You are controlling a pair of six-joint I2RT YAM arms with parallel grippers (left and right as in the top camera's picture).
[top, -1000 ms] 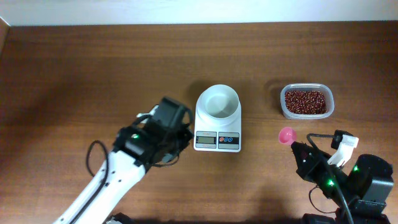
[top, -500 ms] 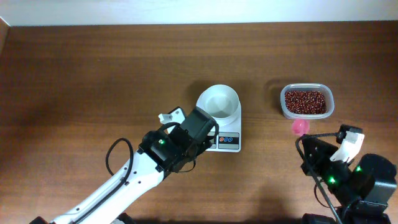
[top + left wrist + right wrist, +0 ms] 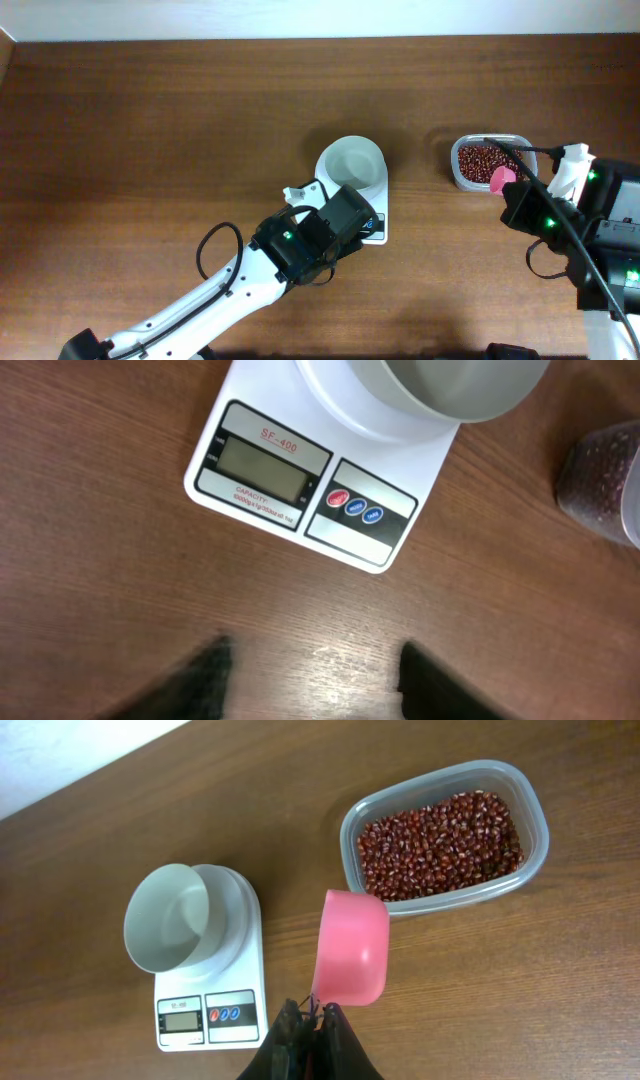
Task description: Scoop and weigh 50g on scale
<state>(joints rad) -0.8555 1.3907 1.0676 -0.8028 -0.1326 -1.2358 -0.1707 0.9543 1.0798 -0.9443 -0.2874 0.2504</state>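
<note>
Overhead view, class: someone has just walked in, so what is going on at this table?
Two robot arms are setting up to weigh beans. The right pincer is shut on the handle of a pink scoop, which is empty and sits at the near edge of the tub of red beans. The left pincer is open, hovering just in front of the scale. The scale's bowl is empty and its display shows no digits.

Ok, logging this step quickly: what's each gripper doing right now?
Left gripper: open, holding nothing.
Right gripper: shut on the pink scoop.
</note>
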